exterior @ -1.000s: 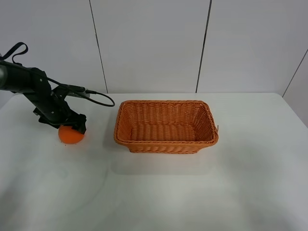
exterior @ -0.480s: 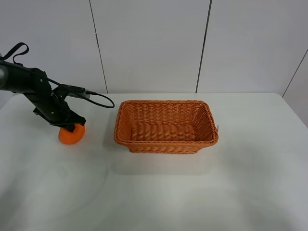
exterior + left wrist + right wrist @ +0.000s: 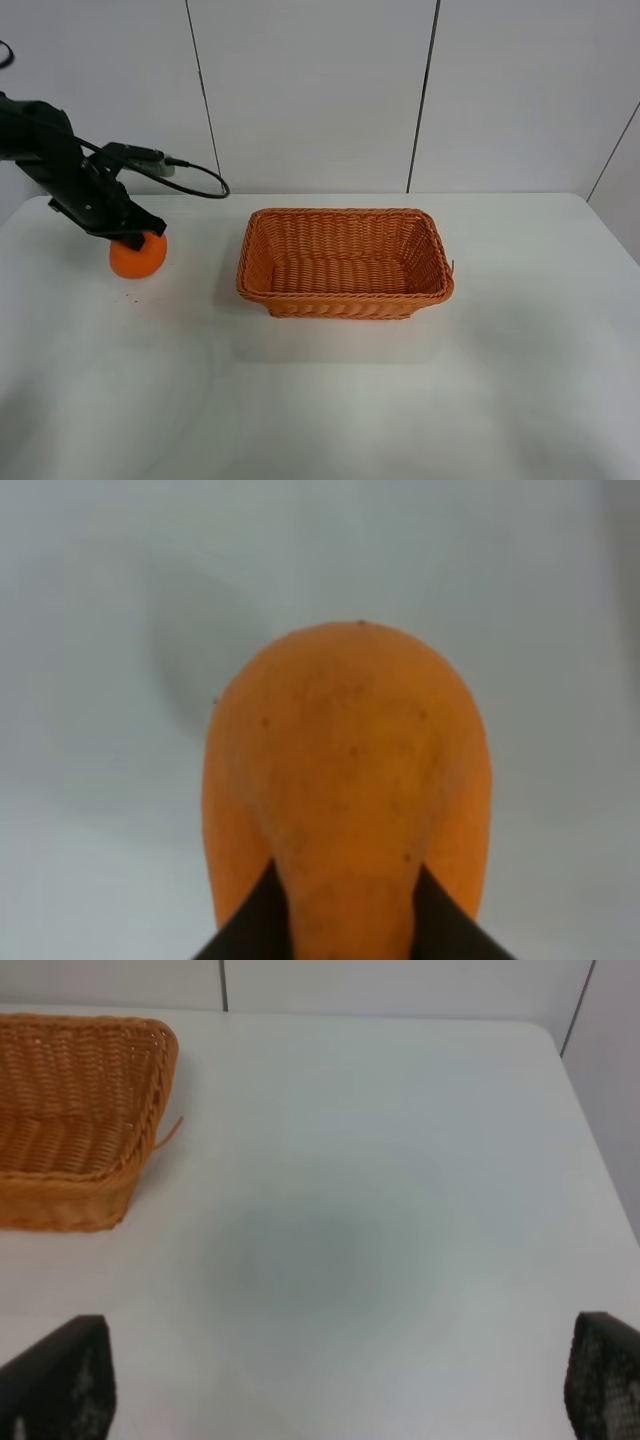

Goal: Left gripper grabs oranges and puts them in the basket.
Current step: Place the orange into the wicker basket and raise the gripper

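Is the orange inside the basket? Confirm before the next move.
No: the exterior high view shows the orange in the left gripper, well apart from the basket, which holds nothing but bare wicker.

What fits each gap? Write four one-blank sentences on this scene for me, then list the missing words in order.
1. The black left claw grips the round bright orange fruit, which is not yet in the ____.
2. The rectangular orange-brown woven wicker basket is ____ inside.
3. The black right claw has its jaws ____.
4. In the high view, the fruit is on the basket's ____ side.

Missing words: basket; empty; open; left.
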Motion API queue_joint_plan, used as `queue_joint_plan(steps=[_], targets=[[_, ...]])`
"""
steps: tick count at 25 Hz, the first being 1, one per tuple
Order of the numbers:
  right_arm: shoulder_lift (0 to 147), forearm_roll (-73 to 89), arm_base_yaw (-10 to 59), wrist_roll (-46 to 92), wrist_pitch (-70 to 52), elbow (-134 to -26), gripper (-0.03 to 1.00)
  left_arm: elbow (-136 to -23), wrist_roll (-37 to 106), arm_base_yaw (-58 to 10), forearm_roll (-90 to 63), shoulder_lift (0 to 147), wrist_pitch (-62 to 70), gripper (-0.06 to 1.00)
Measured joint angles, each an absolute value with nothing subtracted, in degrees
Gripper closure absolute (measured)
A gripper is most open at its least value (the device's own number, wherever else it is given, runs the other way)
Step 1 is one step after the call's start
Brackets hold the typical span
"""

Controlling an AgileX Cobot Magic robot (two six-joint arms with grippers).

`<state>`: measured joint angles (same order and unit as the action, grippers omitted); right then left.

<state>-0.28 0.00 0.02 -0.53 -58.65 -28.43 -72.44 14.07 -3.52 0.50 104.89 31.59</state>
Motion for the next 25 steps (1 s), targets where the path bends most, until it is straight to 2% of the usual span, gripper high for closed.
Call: queue_joint_plan(steps=[7, 12, 18, 25], targets=[[-0.3, 0.0, 0.0, -0.5, -58.6, -28.4, 0.27, -72.4, 14.2, -4.6, -3.2, 91.0, 39.2, 0.73], [-0.3, 0.0, 0.0, -0.5, -58.6, -28.4, 0.27, -72.7, 15.1, -11.3, -5.3, 87.3, 40.5, 0.73], [-0.3, 0.0, 0.0, -0.5, -58.6, -28.4, 0.27, -78.1, 15.1, -21.3, -7.8, 94.4, 40.5, 0.73], [-0.3, 0.0, 0.0, -0.5, -58.6, -28.4, 0.27, -91.5, 15.1, -29.5, -10.6, 108.8, 40.5, 0.73]])
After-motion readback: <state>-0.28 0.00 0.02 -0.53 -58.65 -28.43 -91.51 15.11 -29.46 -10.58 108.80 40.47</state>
